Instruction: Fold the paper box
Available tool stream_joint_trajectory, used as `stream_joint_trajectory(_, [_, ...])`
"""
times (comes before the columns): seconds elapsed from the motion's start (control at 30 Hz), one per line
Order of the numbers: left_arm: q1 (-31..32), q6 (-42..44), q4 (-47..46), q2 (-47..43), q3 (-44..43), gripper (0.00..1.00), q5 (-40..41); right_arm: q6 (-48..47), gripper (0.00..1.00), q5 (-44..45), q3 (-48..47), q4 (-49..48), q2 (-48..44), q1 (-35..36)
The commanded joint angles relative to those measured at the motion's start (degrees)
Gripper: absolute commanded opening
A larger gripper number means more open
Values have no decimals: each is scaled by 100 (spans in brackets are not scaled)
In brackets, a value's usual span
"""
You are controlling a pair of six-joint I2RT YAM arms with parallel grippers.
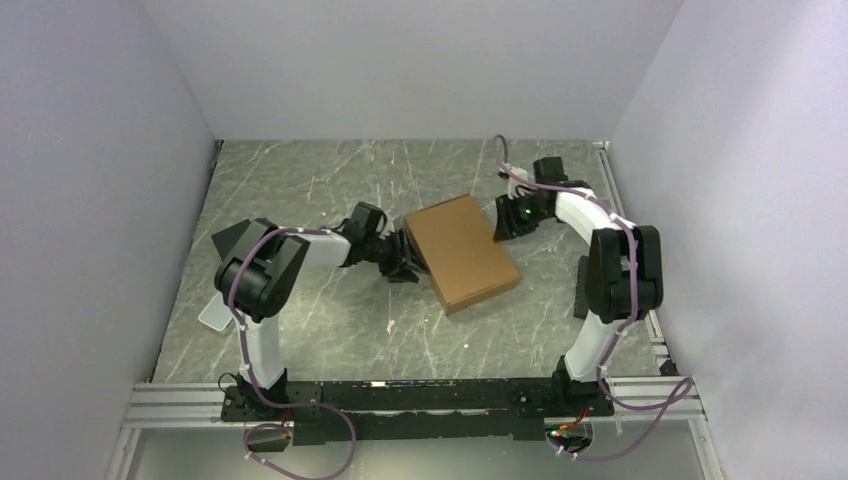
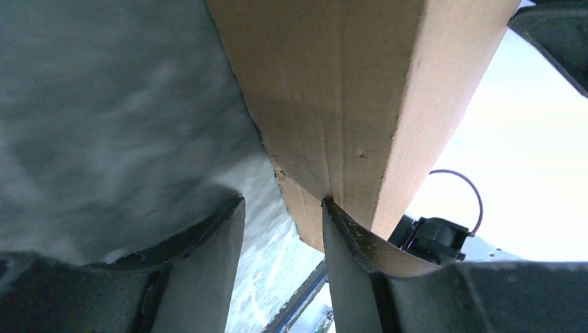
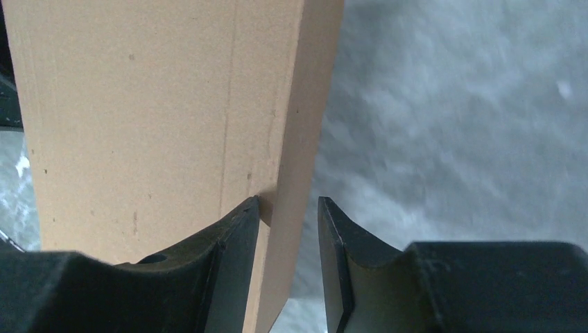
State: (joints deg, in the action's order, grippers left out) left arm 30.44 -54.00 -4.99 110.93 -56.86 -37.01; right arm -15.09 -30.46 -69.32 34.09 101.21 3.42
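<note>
The paper box is a closed, shallow brown cardboard box lying skewed on the table's middle. My left gripper is at its left long side, low to the table. In the left wrist view the box fills the top and my left gripper is open, its right fingertip against the box's side. My right gripper is at the box's far right edge. In the right wrist view the gripper is open and straddles the box edge, left finger over the top face, right finger apart from the side.
The grey marbled table is enclosed by white walls on the left, back and right. An aluminium rail with both arm bases runs along the near edge. Part of the right arm shows past the box in the left wrist view.
</note>
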Motion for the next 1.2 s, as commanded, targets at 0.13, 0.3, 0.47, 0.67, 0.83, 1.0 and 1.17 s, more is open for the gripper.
stream_joint_trajectory(0.13, [-956,518,441,-345,6,54,574,518,44,-783,-797,103,844,550])
stream_joint_trajectory(0.3, [-1251,789,741,-746,95,55,604,287,55,-909,-361,-2,-137,68])
stream_joint_trajectory(0.47, [-1438,1111,1019,-1953,513,57,774,-457,67,-945,132,156,-1677,-254])
stream_joint_trajectory(0.67, [-2115,1676,1511,-3897,440,76,322,-887,98,-838,935,-391,-3748,-1435])
stream_joint_trajectory(0.83, [-3167,1786,2013,-5016,-19,100,-358,371,99,-1329,975,-771,-4567,-2211])
stream_joint_trajectory(1.0, [-3510,1913,2557,-5431,-263,100,-876,1632,100,-1222,286,-153,-4441,-2232])
stream_joint_trajectory(1.17, [-3505,1950,2577,-5872,41,100,-798,1874,100,-794,297,-290,-4863,-2223])
